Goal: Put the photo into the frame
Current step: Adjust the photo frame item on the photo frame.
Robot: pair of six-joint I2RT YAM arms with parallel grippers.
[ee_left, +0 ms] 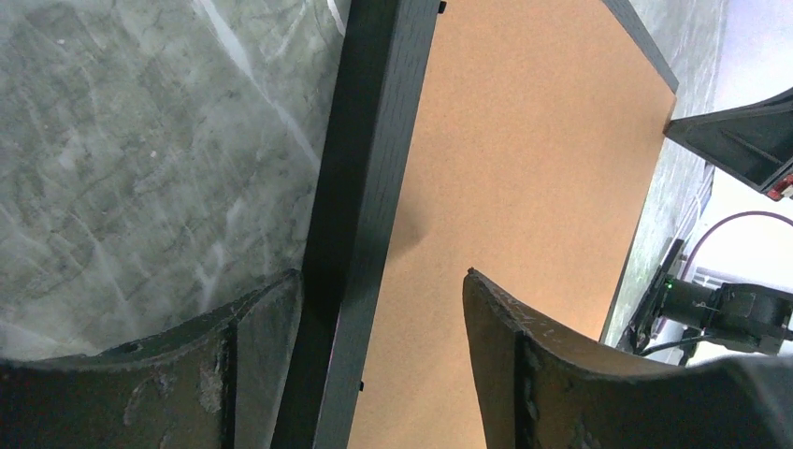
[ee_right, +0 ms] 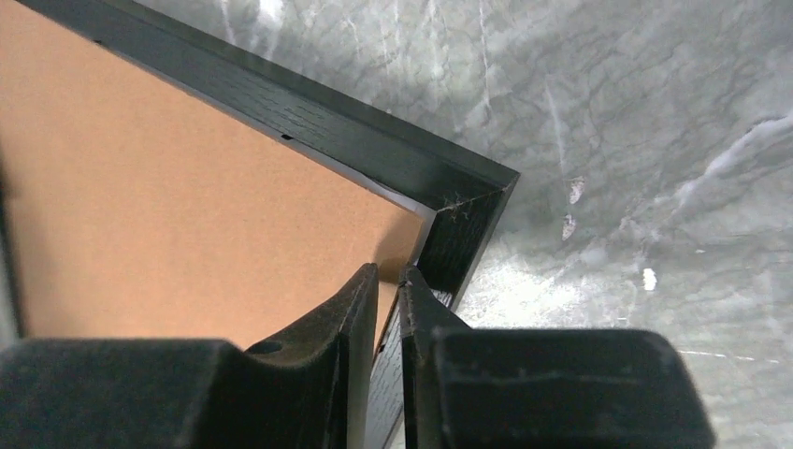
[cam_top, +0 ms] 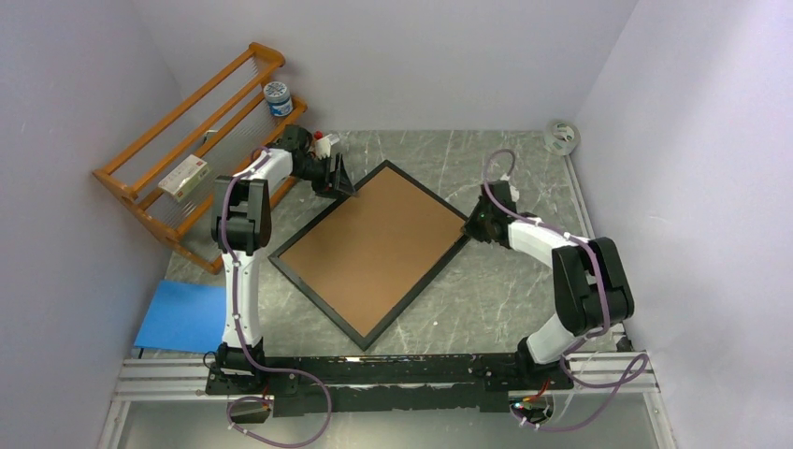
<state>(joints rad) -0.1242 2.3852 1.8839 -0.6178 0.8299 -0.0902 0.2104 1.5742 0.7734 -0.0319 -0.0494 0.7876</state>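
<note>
The black frame lies flat on the marble table, turned like a diamond. A brown cardboard backing board fills it. The photo is hidden. My left gripper is at the frame's upper left side. In the left wrist view it is open, one finger either side of the black rail. My right gripper is at the frame's right corner. In the right wrist view its jaws are shut to a thin slit near the corner's inner edge, with the frame's rail seen between them.
An orange wooden rack stands against the left wall with a white box on it and a jar beside its far end. A blue sheet lies at the near left. A tape roll sits in the far right corner.
</note>
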